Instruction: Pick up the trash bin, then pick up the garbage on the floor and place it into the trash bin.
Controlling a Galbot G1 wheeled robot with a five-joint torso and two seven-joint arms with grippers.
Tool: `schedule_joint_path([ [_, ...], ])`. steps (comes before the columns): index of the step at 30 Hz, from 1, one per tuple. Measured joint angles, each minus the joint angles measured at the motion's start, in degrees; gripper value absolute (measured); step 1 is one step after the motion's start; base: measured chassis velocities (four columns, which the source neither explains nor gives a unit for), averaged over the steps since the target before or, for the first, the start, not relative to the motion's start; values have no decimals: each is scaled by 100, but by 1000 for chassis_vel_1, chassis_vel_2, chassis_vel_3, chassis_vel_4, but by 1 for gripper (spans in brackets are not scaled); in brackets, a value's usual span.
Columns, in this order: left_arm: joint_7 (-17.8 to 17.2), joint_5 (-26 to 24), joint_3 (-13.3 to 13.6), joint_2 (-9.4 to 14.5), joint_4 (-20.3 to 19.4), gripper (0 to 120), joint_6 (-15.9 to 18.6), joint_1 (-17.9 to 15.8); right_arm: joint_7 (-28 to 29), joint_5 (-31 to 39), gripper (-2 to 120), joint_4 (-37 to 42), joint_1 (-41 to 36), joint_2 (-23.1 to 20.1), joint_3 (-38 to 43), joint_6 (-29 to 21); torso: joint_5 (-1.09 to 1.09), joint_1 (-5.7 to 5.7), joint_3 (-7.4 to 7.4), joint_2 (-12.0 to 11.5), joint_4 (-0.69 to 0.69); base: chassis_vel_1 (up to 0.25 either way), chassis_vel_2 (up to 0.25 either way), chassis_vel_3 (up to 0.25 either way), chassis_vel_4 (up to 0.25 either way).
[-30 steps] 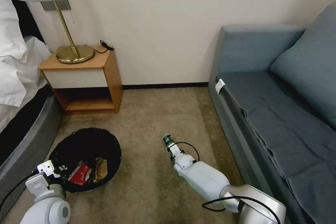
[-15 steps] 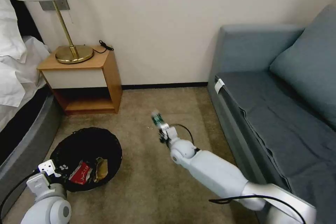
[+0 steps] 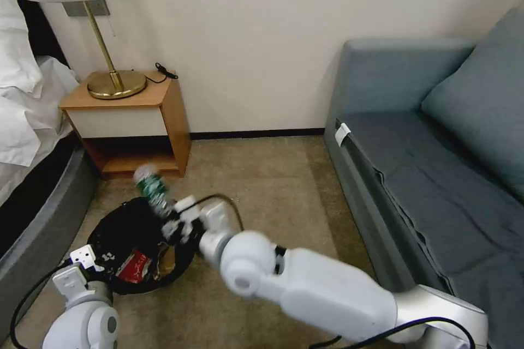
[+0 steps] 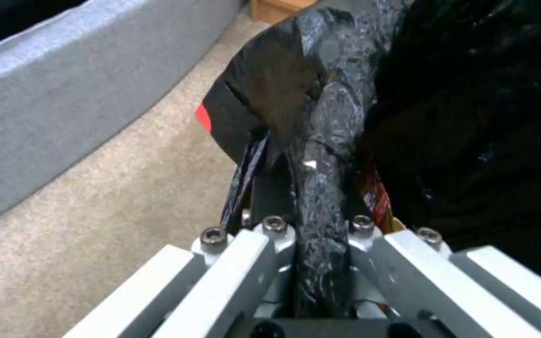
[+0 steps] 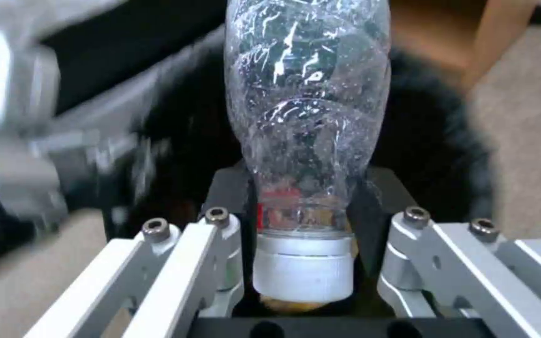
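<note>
Left pincer (image 3: 90, 262) nearest, pinching the black-bag rim of the trash bin (image 3: 117, 226), which sits low over the carpet (image 3: 262, 185). Red-and-white wrapper (image 3: 134, 266) and tan paper (image 3: 164, 263) lie inside. Right pincer (image 3: 173, 218) clamps the clear bottle (image 3: 152, 187) by its capped neck, bottle tilted above the bin's far rim. Nightstand (image 3: 131, 120) beyond, sofa (image 3: 436, 163) off right.

My head view is evenly lit and soft, with no hard shadows; the bottle (image 3: 151, 188) at centre left smears with motion blur. On the right wrist view, glare streaks the bottle (image 5: 308, 108) and the left edge blurs. The bin liner (image 4: 327, 141) glints dimly.
</note>
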Motion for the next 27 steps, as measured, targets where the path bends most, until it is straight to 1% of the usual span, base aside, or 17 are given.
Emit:
schedule_joint_path([
  [2, -6, -3, 34, -22, -40, 2, 7, 1, 59, -74, 28, -220, -39, 101, -207, 43, 0, 0, 0, 0, -1, 0, 0, 0, 0],
  [8, -21, -9, 75, -52, -98, 2, 10, 15, 108, -258, 28, -563, -41, 216, -402, 133, 0, 0, 0, 0, 0, 0, 0, 0, 0],
  [9, -23, -12, 87, -60, -116, 2, 10, 24, 116, -288, 35, -618, -31, 227, -416, 145, 1, 0, 0, 0, 0, 0, 0, 0, 0],
  [12, -25, -15, 93, -70, -137, 2, 10, 35, 119, -365, 48, -648, -14, 196, -417, 159, 0, 0, 0, 0, 0, 0, 0, 0, 0],
  [13, -25, -15, 93, -70, -137, 2, 10, 35, 119, -365, 48, -648, -14, 196, -417, 159, 0, 0, 0, 0, 0, 0, 0, 0, 0],
  [14, -25, -15, 93, -71, -144, 2, 10, 37, 119, -379, 54, -647, -10, 171, -410, 162, 0, 0, 0, 0, 0, 0, 0, 0, 0],
  [16, -25, -21, 95, -70, -150, 2, 10, 35, 118, -403, 63, -630, -10, 139, -383, 165, 0, 0, 0, 0, -1, 0, 0, 0, 0],
  [17, -25, -21, 95, -70, -150, 2, 10, 35, 118, -403, 63, -630, -10, 139, -383, 165, 0, 0, 0, 0, -1, 0, 0, 0, 0],
  [20, -39, -45, 97, -69, -150, 2, 11, 31, 117, -447, 78, -555, -15, 80, -292, 171, 1, 0, 0, 0, -1, 0, 0, 0, 0],
  [22, -48, -59, 98, -69, -150, 2, 11, 30, 117, -455, 79, -538, -15, 71, -274, 173, 1, 0, 0, 0, 0, 0, 0, 0, 0],
  [23, -107, -156, 101, -68, -149, 2, 11, 26, 118, -483, 87, -473, -12, 36, -214, 176, 1, 0, 0, 0, -1, 0, 0, 0, 0],
  [25, -271, -481, 105, -62, -146, 2, 40, 19, 118, -525, 94, -328, 4, -31, -90, 179, 1, 0, 0, 0, -1, 0, 0, 0, 0],
  [26, -271, -481, 105, -62, -146, 2, 40, 19, 118, -525, 94, -328, 4, -31, -90, 179, 1, 0, 0, 0, -1, 0, 0, 0, 0],
  [27, -390, -726, 106, -53, -136, 2, 64, 12, 119, -562, 98, -221, 19, -82, 11, 179, 1, 0, 0, 0, -1, 0, 0, 0, 0],
])
